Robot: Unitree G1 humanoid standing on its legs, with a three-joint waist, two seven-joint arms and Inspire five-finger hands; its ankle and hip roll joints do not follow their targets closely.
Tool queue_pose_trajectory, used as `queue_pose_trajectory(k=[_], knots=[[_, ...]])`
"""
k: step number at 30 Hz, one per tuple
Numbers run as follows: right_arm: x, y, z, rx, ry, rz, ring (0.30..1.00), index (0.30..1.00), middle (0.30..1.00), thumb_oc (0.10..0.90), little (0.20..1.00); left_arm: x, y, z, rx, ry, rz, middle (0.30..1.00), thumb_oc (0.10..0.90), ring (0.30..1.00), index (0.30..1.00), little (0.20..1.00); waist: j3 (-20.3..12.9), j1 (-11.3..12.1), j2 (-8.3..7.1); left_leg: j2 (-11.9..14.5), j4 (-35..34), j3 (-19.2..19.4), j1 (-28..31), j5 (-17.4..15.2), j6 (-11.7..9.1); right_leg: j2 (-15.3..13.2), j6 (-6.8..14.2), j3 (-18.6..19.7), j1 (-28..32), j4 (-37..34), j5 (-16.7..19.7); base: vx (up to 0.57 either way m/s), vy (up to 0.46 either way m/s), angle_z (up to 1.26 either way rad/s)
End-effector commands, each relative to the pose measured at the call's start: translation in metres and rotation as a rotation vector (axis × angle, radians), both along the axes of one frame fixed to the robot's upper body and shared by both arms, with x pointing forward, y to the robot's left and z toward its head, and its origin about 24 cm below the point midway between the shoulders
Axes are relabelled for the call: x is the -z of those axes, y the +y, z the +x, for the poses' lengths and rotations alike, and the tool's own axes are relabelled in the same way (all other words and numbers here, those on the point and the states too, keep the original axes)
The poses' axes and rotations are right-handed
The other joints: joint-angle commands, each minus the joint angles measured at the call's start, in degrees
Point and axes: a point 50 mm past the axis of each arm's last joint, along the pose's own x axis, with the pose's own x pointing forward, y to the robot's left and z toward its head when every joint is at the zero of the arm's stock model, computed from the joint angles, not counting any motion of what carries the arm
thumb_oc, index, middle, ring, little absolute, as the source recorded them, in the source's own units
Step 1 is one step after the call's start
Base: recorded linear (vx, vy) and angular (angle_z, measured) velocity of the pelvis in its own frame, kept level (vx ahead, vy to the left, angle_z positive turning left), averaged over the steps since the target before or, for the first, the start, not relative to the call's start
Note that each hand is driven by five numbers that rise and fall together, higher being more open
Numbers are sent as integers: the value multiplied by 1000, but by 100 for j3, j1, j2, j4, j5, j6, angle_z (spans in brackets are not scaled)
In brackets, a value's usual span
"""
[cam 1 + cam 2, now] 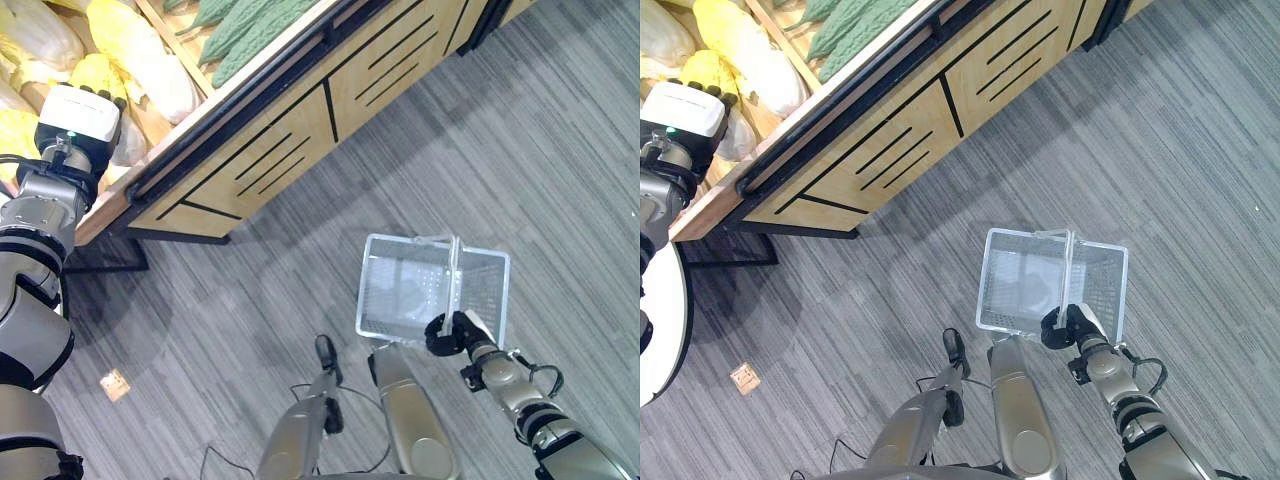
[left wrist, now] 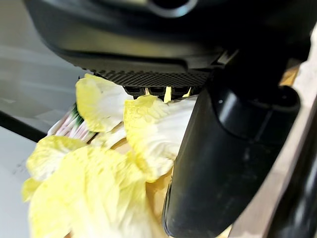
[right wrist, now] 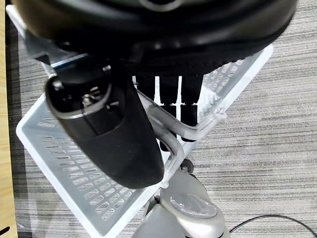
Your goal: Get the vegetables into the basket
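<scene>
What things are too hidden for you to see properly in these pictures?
- Left hand: in the eye views its white back covers the fingers; the left wrist view shows yellow cabbage beyond them, but not whether they grip it.
- Green vegetables: cut off by the eye views' top edge.
- Basket: held by its handle in the right hand; that hand hides part of its bottom in the right wrist view.

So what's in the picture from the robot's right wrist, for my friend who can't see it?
The robot's dark right hand has its fingers curled round the handle of a white mesh basket, holding it above grey striped carpet. No vegetables can be seen in the part of the basket that shows.
</scene>
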Motion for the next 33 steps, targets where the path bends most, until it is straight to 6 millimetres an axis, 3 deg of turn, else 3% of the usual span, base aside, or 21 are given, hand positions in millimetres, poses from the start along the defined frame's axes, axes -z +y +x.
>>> queue_pose_trajectory(k=[1,6,7,8,23,26,30,33], knots=[[40,28,-48,-89,173,70,300,300,300,400,300,-37,19,-10,-112,-144,-17,1000,900,1000,1000,1000,-310,-31,-413,-99,-110,-32,-275,-61,-54,-372,596,266,923,-1430,94,12,-6,-3],[41,31,-48,-92,173,76,300,300,300,400,300,-29,18,-8,-109,-131,-38,1000,900,1000,1000,1000,-300,-32,-439,-97,-110,4,-335,-60,-67,-348,601,313,830,-1430,116,3,-4,-1],[42,30,-49,-90,175,77,300,300,300,400,300,-26,18,-8,-111,-124,-47,882,816,882,882,882,-292,-30,-449,-96,-110,10,-337,-58,-70,-341,599,328,825,-1430,109,10,-17,-9],[42,30,-50,-90,179,74,300,300,300,400,300,-24,18,-8,-112,-120,-54,300,400,300,300,300,-291,-31,-452,-90,-110,25,-347,-51,-75,-340,596,320,815,-1430,112,4,-20,-9],[42,25,-51,-68,174,66,300,300,300,400,300,-7,9,-3,-67,-117,-123,300,400,300,300,300,-376,51,-557,-50,-110,-70,-457,37,-150,-320,576,206,760,-1430,87,-22,-14,-1],[44,25,-54,-65,186,63,300,300,300,400,300,0,8,-3,-61,-143,-188,300,400,300,300,300,-383,78,-580,-40,-110,-98,-383,38,-155,-325,565,169,856,-1430,62,-43,-13,4],[52,20,-70,-36,243,51,300,300,300,400,300,19,0,-3,-1,-240,-418,300,400,300,300,300,-479,192,-616,-26,-110,-214,-42,-10,-134,-370,543,20,1252,-1430,-28,-41,1,6],[55,17,-77,-23,268,45,300,300,300,400,300,18,-6,-4,61,-295,-479,300,400,300,300,300,-526,246,-618,-16,-110,-250,185,-41,-119,-392,530,-32,1478,-1430,-104,-26,31,18]])
